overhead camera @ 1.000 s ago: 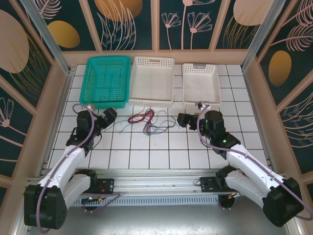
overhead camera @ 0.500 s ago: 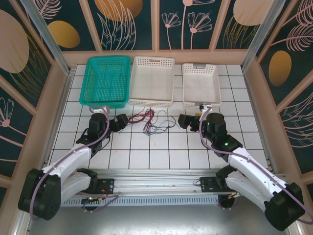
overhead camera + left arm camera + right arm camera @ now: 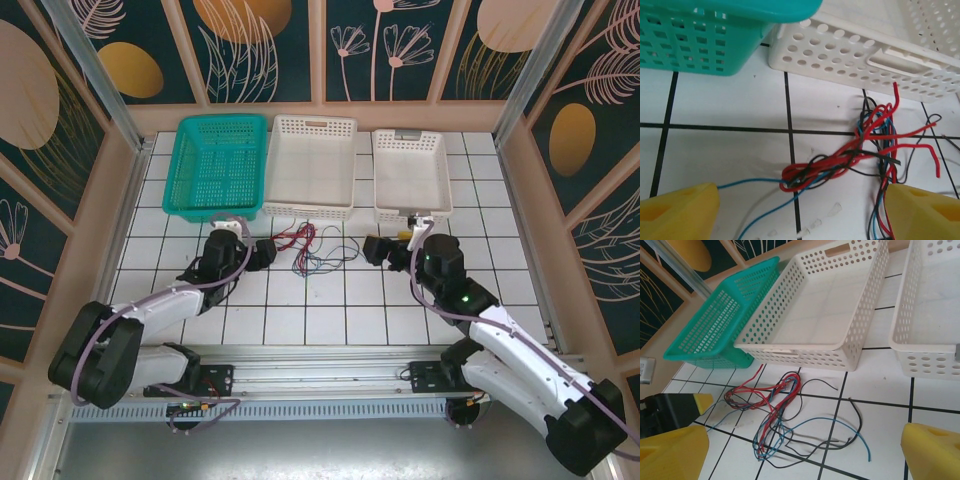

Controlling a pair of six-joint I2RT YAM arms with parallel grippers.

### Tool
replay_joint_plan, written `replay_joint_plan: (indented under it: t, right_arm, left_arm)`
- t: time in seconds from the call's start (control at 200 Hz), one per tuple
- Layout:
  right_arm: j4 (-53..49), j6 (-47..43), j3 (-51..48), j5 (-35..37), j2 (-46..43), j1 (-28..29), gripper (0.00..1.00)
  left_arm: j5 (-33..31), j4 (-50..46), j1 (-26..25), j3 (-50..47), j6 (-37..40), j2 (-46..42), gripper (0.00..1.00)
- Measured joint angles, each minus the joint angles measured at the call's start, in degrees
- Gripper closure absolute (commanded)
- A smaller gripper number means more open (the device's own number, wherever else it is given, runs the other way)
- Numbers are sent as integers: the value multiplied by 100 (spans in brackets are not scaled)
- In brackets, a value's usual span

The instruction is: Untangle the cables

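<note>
The cables [image 3: 305, 250] lie as a loose tangle of thin red, blue and black wires on the white tiles in front of the middle basket. My left gripper [image 3: 266, 251] is at the tangle's left end, low over the floor. In the left wrist view its yellow fingers [image 3: 680, 210] stand wide apart, and the knotted red and black end of the cables [image 3: 835, 162] lies between them, ungripped. My left gripper [image 3: 802, 212] is open. My right gripper [image 3: 376, 248] hangs open to the right of the tangle, and the cables [image 3: 775, 400] lie ahead of my right gripper [image 3: 802, 455].
A teal basket [image 3: 215, 165] and two white perforated baskets [image 3: 312, 165] [image 3: 410, 175] stand in a row at the back. The middle basket's front wall [image 3: 865, 60] is just behind the tangle. Wooden walls enclose the tiled floor.
My left arm has swung right and reached the left end of the tangle, its jaws narrowing slightly. My right arm has barely moved.
</note>
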Motion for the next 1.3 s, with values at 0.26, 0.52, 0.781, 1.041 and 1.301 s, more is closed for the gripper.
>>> replay_joint_plan:
  t: [0.26,0.52,0.781,1.041,1.301]
  right_arm:
    - [-81,0,0,20,-186,37,1]
    - [-157,0,0,17,-284,44,1]
    - [-181,0,0,17,-323,48,1]
    - [-190,13,0,9,-323,48,1]
    - [-186,66,-2,-52,-323,111,1]
  left_arm:
    - [-133,28,-2,369,229,529,22]
    - [-136,50,-164,468,385,796,22]
    - [-133,105,-203,468,509,994,28]
    - [-107,208,-203,527,599,1462,39]
    - [-26,378,-203,527,597,1482,60]
